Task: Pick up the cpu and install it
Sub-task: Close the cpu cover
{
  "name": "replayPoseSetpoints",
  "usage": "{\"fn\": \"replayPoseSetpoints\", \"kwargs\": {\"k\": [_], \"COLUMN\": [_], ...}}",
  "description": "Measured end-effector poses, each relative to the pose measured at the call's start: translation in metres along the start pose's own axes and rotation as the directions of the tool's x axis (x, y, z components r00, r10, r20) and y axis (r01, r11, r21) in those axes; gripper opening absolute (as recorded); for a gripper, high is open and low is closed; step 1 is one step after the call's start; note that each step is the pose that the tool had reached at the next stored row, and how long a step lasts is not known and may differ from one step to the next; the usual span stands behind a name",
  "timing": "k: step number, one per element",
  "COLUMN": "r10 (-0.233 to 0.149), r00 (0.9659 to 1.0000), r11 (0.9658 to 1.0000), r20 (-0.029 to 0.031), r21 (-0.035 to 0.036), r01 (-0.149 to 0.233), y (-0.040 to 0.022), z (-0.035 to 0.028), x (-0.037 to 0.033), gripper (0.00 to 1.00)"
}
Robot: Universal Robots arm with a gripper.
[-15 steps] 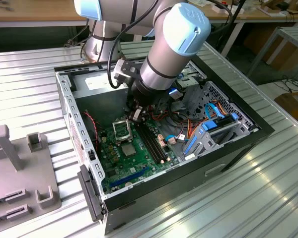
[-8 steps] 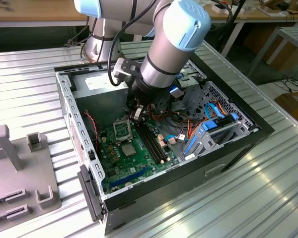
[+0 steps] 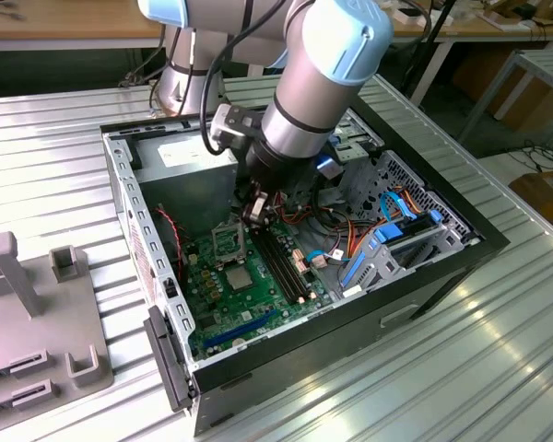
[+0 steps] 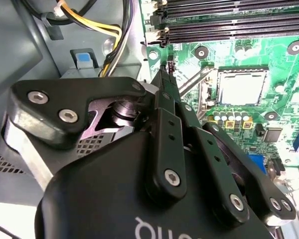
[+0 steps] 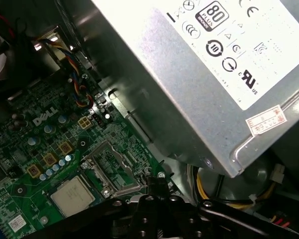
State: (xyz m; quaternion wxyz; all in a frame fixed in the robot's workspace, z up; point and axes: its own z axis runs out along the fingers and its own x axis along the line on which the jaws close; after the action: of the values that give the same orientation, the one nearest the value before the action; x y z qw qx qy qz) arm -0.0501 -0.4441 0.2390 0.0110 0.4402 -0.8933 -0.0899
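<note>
The cpu [image 3: 238, 275] is a small silver-grey square lying flat in its socket on the green motherboard [image 3: 258, 308] inside the open computer case. It also shows in both wrist views [image 4: 241, 88] [image 5: 72, 195]. The socket's metal frame [image 5: 109, 167] stands flipped open beside the chip, and a thin silver lever [image 4: 194, 79] runs along the socket. My gripper [image 3: 252, 214] hangs low inside the case beside the open frame, a short way from the cpu. Its black fingers [image 4: 162, 114] meet at the tip [image 5: 152, 180] with nothing seen between them.
A grey power supply [image 5: 199, 74] sits close beside the gripper. Long black memory slots [image 4: 229, 25] run next to the socket. Orange and blue cables [image 3: 387, 221] and a drive bracket fill the case's far side. A grey fixture [image 3: 37, 313] stands on the table at the exterior view's left.
</note>
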Motion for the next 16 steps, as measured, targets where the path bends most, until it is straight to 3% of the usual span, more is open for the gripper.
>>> {"fn": "replayPoseSetpoints", "kwargs": {"k": [9, 12, 13, 16], "r10": [-0.001, -0.049, -0.071, -0.078], "r00": [1.0, 0.9988, 0.9973, 0.9968], "r11": [1.0, 0.9988, 0.9974, 0.997], "r20": [-0.0024, -0.0108, -0.0146, -0.0157], "r21": [0.0017, -0.0014, -0.003, -0.0034], "r01": [0.001, 0.049, 0.071, 0.078], "y": [0.0006, 0.0012, -0.0012, -0.0021], "z": [-0.0036, -0.0108, -0.0113, -0.0116], "x": [-0.0002, 0.0003, 0.0035, 0.0047], "gripper": [0.11, 0.11, 0.11, 0.11]}}
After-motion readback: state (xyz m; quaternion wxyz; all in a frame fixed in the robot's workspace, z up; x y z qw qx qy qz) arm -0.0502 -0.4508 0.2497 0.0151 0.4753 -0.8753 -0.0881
